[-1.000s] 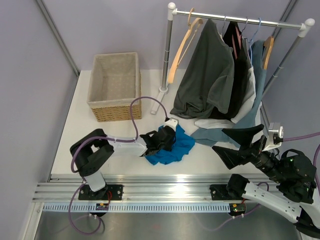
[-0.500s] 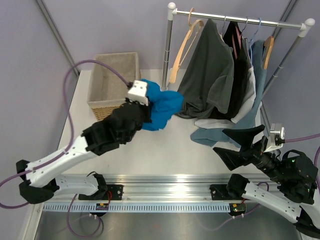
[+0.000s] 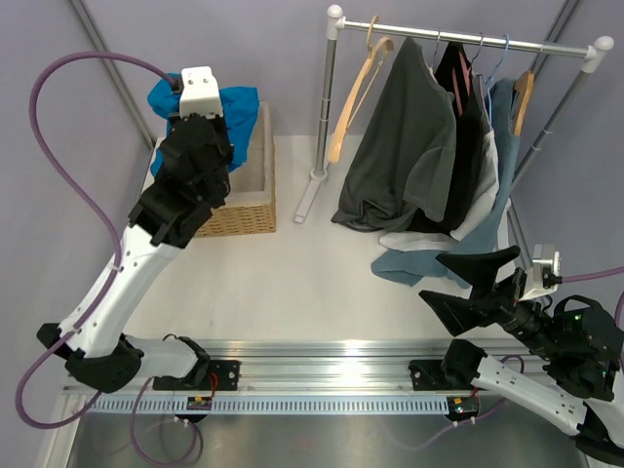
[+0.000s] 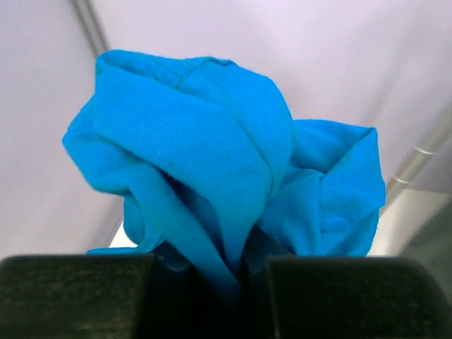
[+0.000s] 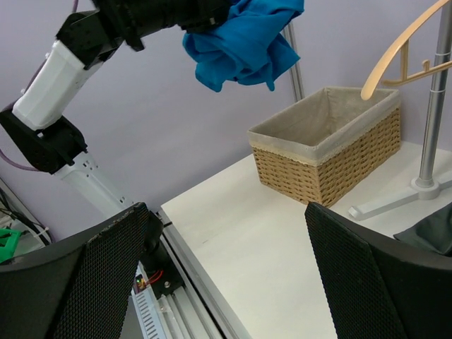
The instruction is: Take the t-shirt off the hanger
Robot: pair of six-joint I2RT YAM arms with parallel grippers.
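Two black fingers of the left gripper (image 4: pixel 241 277) are clamped on a bunched blue t-shirt (image 4: pixel 212 148), jaws nearly together on the cloth. The gripper holds the shirt high in the air, off any hanger, in front of the wicker basket (image 3: pixel 234 219). The right gripper (image 3: pixel 434 277) hovers high at the near right, jaws spread wide and touching nothing. On the white table (image 3: pixel 292 283), a clothes rack (image 3: pixel 468 41) carries dark garments (image 3: pixel 409 136) and a bare wooden hanger (image 3: pixel 351 97). Pale lilac walls stand behind.
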